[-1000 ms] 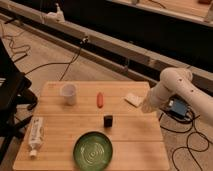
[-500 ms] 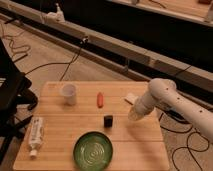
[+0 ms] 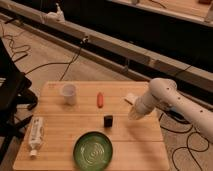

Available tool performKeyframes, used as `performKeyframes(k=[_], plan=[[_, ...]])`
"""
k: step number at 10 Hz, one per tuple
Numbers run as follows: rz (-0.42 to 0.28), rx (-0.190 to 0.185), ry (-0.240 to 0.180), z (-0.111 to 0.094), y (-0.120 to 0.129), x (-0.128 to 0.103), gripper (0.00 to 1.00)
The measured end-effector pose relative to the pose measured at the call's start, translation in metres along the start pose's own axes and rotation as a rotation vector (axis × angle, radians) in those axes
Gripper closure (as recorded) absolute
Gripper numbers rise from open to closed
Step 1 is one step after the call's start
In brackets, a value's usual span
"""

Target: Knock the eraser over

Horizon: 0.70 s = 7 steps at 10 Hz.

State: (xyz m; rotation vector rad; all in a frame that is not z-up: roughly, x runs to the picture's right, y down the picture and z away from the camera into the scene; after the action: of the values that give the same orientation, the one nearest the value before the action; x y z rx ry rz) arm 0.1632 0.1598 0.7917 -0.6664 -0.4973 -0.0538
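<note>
The eraser (image 3: 108, 120) is a small black block standing upright near the middle of the wooden table (image 3: 60, 130), just above the green plate (image 3: 93, 149). The white arm reaches in from the right, and its gripper (image 3: 134, 114) hangs low over the table a short way to the right of the eraser, not touching it. The gripper end is partly hidden by the arm.
A white cup (image 3: 69, 93) stands at the back left. An orange-red oblong piece (image 3: 100, 100) lies behind the eraser. A flat white pad (image 3: 131, 98) lies by the arm. A white tube (image 3: 35, 133) lies at the left edge. Cables run over the floor.
The arm has swung left and down over the table, bringing the gripper closer to the eraser. The eraser has not moved.
</note>
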Motion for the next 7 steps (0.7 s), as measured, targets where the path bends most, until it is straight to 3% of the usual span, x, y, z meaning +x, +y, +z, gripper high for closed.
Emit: performKeyframes(k=[5, 7], plan=[[-0.052, 0.008, -0.059, 0.003, 0.001, -0.023, 1.0], [-0.09, -0.005, -0.087, 0.013, 0.002, -0.038, 1.0]])
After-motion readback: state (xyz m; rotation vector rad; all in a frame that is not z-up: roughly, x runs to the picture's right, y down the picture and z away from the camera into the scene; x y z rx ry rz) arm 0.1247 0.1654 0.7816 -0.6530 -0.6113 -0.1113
